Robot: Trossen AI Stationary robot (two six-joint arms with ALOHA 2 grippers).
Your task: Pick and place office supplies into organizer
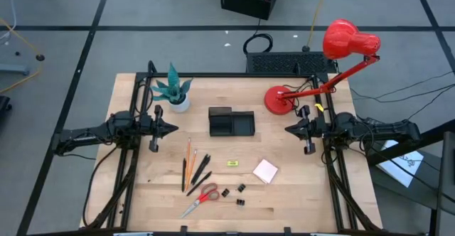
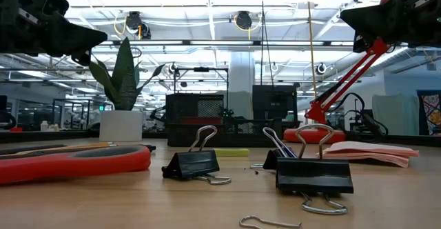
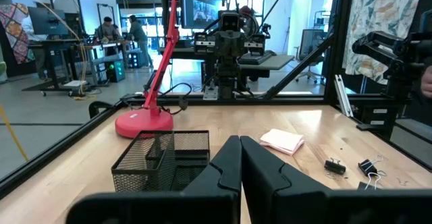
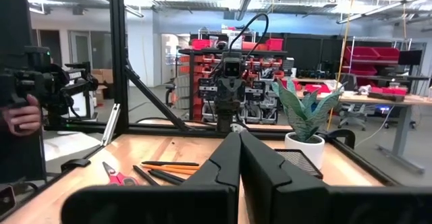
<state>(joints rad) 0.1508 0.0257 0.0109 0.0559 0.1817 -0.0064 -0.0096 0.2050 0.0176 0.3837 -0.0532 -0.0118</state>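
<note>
The black mesh organizer [image 1: 231, 122] stands mid-table, also seen in the left wrist view [image 3: 162, 160]. Nearer the front edge lie orange pencils [image 1: 188, 156], black pens [image 1: 200, 172], red-handled scissors [image 1: 202, 196], three black binder clips [image 1: 240, 188], a small yellow piece [image 1: 232, 163] and a pink sticky-note pad [image 1: 265, 170]. My left gripper [image 1: 170, 129] hovers left of the organizer, shut and empty [image 3: 239, 158]. My right gripper [image 1: 290, 129] hovers right of it, also shut and empty [image 4: 238, 150]. Both point toward each other.
A potted teal plant [image 1: 174, 94] stands at the far left, and a red desk lamp's base [image 1: 281, 99] at the far right, its arm reaching over the table's far right corner. A black keyboard [image 1: 291, 64] lies beyond the far edge. People show in the room behind.
</note>
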